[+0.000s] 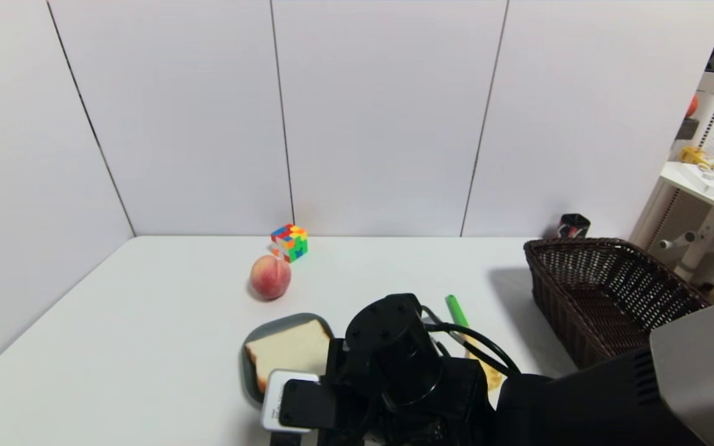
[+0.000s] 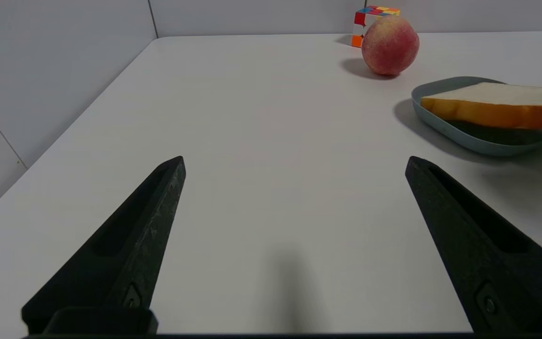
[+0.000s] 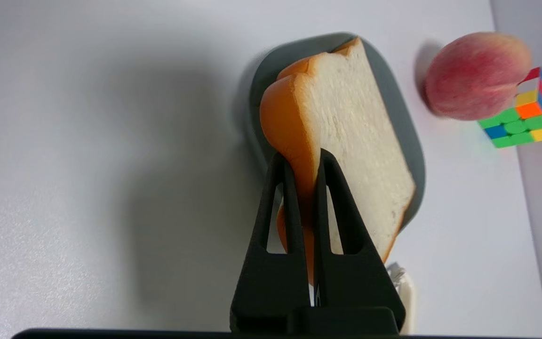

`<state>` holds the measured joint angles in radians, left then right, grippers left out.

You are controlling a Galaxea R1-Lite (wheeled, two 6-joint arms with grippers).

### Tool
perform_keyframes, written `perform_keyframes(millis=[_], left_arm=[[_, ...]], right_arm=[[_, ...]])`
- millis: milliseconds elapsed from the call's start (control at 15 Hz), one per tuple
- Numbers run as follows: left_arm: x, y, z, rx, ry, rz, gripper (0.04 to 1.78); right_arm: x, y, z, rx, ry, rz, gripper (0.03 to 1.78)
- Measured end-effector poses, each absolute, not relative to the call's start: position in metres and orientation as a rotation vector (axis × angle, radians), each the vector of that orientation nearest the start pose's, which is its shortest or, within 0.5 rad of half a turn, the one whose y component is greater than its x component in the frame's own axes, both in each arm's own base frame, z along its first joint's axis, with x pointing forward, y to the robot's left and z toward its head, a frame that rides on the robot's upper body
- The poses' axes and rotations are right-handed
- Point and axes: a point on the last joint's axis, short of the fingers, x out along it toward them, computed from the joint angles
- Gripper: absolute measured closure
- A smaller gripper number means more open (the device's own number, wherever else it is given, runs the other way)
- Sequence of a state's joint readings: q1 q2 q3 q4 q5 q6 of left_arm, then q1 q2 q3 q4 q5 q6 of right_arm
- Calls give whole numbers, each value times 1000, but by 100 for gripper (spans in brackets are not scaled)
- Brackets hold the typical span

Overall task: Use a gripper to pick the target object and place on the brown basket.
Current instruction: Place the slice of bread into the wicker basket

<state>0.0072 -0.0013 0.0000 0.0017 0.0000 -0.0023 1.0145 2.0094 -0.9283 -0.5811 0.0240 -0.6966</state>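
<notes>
Your right gripper [image 3: 305, 162] is pinching the bread slice [image 3: 346, 136] by its crust edge, the slice lying over the grey plate [image 1: 251, 337] near the bench's front edge. Your left gripper [image 2: 294, 162] is hanging spread wide over bare bench. The brown basket [image 1: 605, 291] is sitting at the right edge.

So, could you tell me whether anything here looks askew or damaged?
Only the bread slice: the right gripper pinches its crust edge, squashing it, so it tilts on the grey plate. The left gripper hangs open.
</notes>
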Motion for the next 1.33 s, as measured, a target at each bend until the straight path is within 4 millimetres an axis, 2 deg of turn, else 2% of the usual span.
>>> perform_keyframes(millis=[267,400,600,733,933,1133,1333], left_arm=[[-23,0,75,-2,0,7,13],[-23,0,75,-2,0,7,13],[-23,0,75,-2,0,7,13],[-23,0,75,-2,0,7,13],[-23,0,75,-3,0,7,13],[-23,0,75,-2,0,7,13],[-23,0,75,-2,0,7,13]], right_arm=[[198,315,126,-833,21,1123,171],[202,314,144,-810,-19,1097,171],[217,295,177,-796,-24,1033,171],[233,265,201,-785,-5,945,171],[257,197,227,-773,82,765,171],[265,112,232,-749,225,545,171],[252,41,224,-708,351,337,171]])
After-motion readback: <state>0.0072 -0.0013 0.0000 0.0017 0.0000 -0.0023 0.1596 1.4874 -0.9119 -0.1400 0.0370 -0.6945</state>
